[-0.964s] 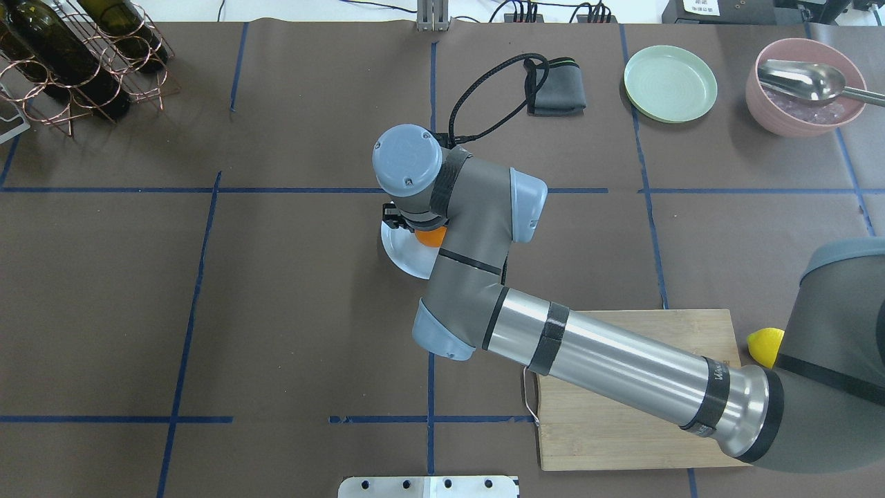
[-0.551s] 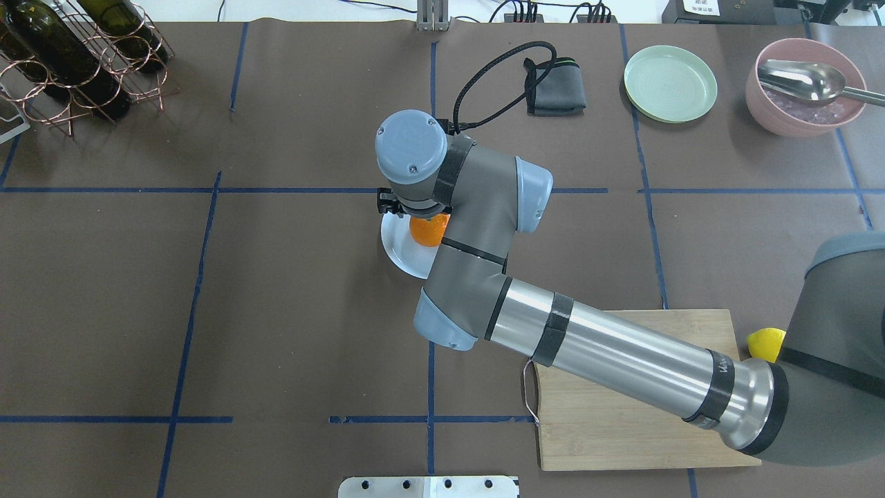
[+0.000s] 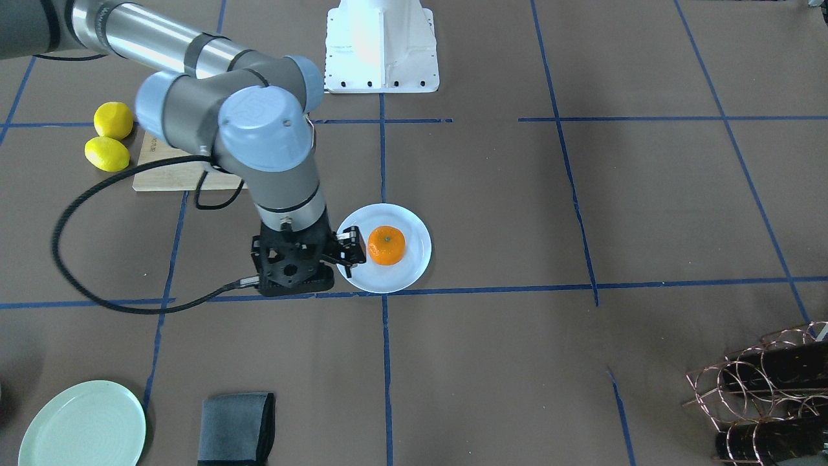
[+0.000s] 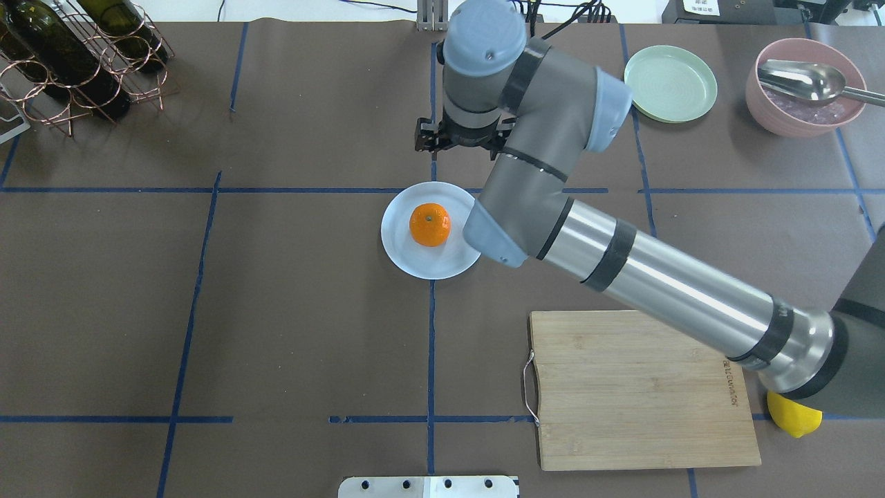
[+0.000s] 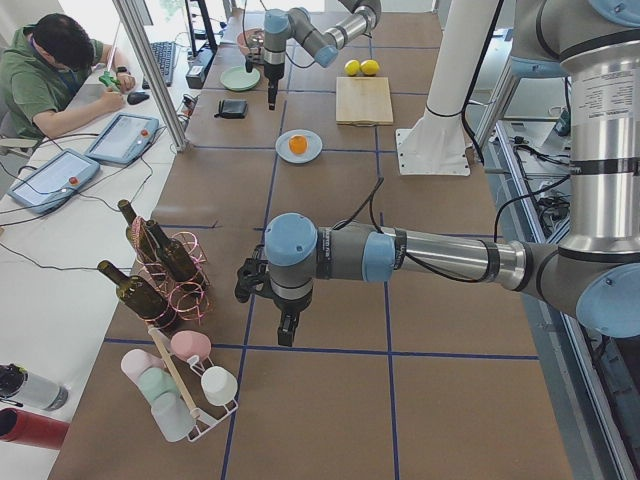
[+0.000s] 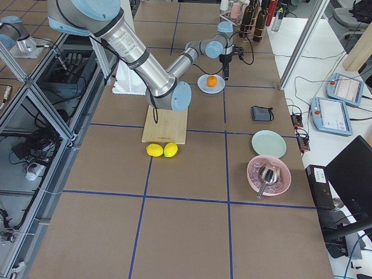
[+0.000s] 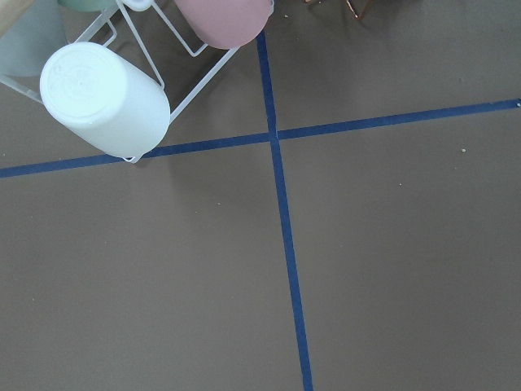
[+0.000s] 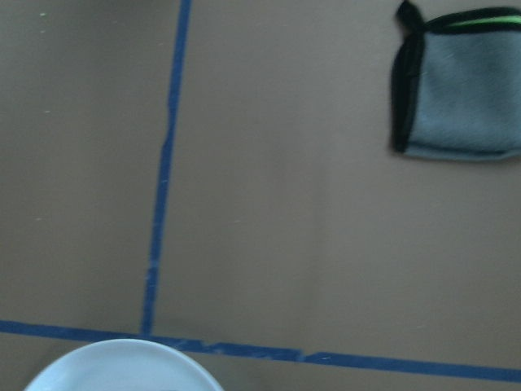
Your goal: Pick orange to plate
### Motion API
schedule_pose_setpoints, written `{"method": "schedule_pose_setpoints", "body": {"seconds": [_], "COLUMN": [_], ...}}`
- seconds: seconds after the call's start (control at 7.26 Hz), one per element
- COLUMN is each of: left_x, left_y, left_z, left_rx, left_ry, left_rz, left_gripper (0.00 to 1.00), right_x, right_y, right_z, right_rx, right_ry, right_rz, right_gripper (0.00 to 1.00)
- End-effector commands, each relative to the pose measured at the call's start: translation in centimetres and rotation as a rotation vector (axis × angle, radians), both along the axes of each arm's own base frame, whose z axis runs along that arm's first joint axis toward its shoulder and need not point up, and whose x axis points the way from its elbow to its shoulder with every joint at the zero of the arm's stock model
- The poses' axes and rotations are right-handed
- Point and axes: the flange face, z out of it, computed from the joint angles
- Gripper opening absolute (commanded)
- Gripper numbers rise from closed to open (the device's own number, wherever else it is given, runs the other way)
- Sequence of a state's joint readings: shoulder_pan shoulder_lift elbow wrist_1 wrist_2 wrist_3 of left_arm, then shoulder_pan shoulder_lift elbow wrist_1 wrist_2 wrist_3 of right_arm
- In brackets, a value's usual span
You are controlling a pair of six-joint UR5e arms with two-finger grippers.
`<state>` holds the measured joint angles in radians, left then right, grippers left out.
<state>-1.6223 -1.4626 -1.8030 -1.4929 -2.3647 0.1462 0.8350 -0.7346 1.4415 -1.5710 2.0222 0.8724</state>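
Note:
The orange [image 4: 429, 225] sits alone near the middle of the pale bluish-white plate [image 4: 399, 243], stem dimple up. It shows the same way in the front-facing view, orange [image 3: 386, 245] on plate [image 3: 414, 266]. My right gripper [image 3: 352, 248] hangs open above the table beside the plate's far rim, clear of the fruit, with nothing between its fingers. The right wrist view catches only the plate's edge [image 8: 122, 366]. My left gripper [image 5: 285, 330] hovers far off near the cup rack; I cannot tell whether it is open or shut.
A wooden cutting board [image 4: 636, 387] lies at the right front with two lemons [image 3: 110, 136] beside it. Green plate [image 4: 670, 83], pink bowl with spoon [image 4: 805, 86] and folded grey cloth [image 8: 460, 81] are at the far right. Wine rack [image 4: 76, 55] stands far left, cup rack [image 7: 106, 98] under the left wrist.
The right gripper has let go of the orange, risen and pulled back toward the table's far side. The orange stays on the plate, now uncovered.

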Motion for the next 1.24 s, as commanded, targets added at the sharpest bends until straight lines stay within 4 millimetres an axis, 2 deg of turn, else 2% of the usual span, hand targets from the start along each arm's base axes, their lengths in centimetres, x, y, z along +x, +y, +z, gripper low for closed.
{"method": "schedule_pose_setpoints", "body": {"seconds": [0.0,0.14,0.28,0.41,0.69,0.83,1.1], "left_x": [0.0,-0.1,0.0,0.0,0.0,0.0,0.0], "left_y": [-0.1,-0.1,-0.1,-0.1,-0.1,0.0,-0.1], "left_z": [0.0,0.0,0.0,0.0,0.1,0.1,0.0], "left_rx": [0.0,0.0,0.002,0.0,0.0,0.001,0.003], "left_ry": [-0.001,-0.002,-0.004,-0.004,-0.004,-0.003,0.0], "left_rz": [0.003,0.001,0.003,0.003,0.003,0.004,0.004], "left_gripper": [1.0,1.0,1.0,1.0,1.0,1.0,1.0], "right_x": [15.4,22.2,27.9,32.6,40.7,44.4,50.0], "right_y": [-2.4,-2.7,-2.6,-1.9,1.3,3.7,9.4], "right_z": [9.3,14.1,19.1,23.5,31.6,35.5,42.3], "right_rx": [0.098,0.151,0.184,0.218,0.213,0.157,0.02], "right_ry": [0.013,0.024,0.04,0.069,0.1,0.106,0.106], "right_rz": [-0.13,-0.188,-0.237,-0.28,-0.308,-0.268,-0.17], "right_gripper": [1.0,1.0,1.0,1.0,1.0,1.0,1.0]}}
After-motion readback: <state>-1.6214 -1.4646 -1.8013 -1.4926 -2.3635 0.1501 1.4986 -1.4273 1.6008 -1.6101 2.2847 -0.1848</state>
